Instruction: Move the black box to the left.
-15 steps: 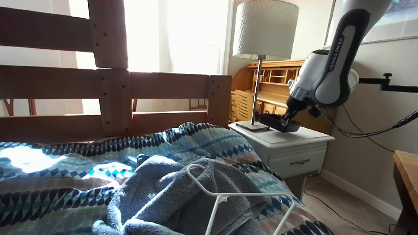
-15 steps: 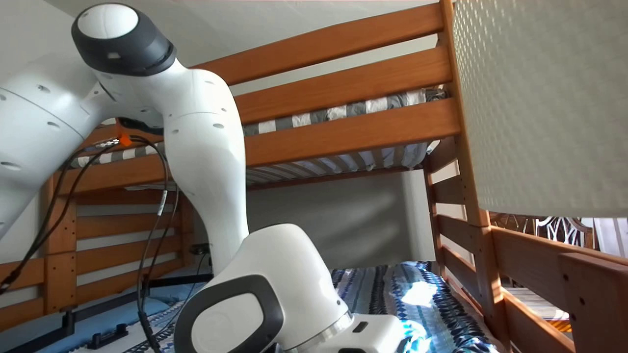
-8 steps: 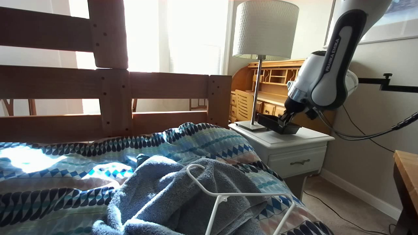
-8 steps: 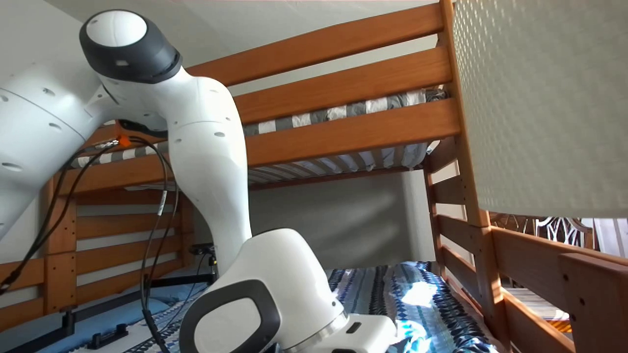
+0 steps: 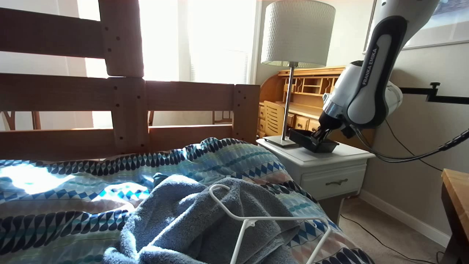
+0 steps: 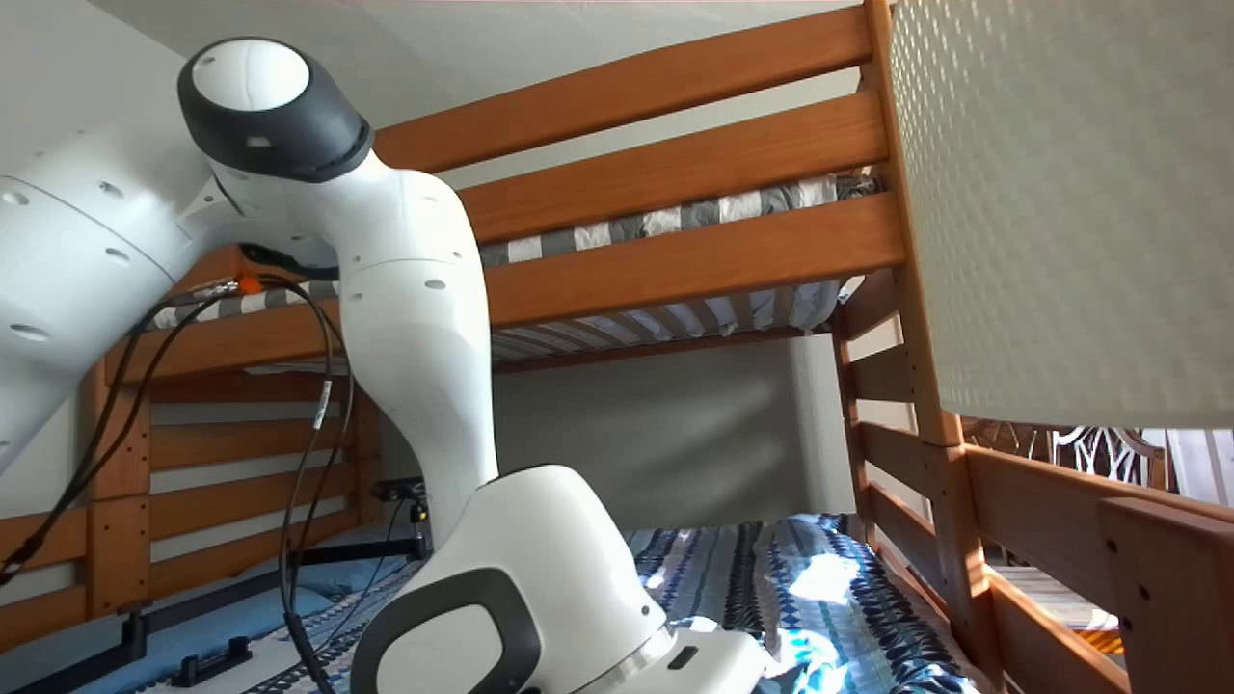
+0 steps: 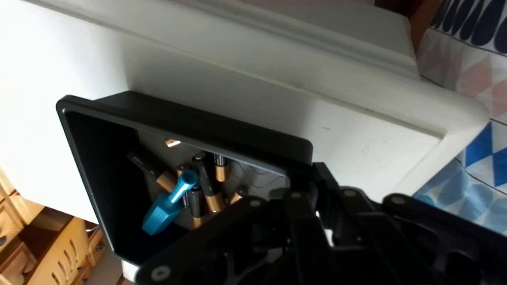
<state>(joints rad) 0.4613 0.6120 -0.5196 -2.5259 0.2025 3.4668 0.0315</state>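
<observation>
Arm [image 5: 373, 69] reads "FRANKA EMIKA". Your gripper [image 7: 311, 180] pinches one black box [image 7: 206, 127] by edge; inside, one blue bottle [image 7: 162, 211], five-plus batteries [image 7: 210, 182].

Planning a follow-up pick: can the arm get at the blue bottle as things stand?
Probably not yet: the claw looks clamped on a wall of the box, so it would have to let go first. The bottle itself looks uncovered.
</observation>
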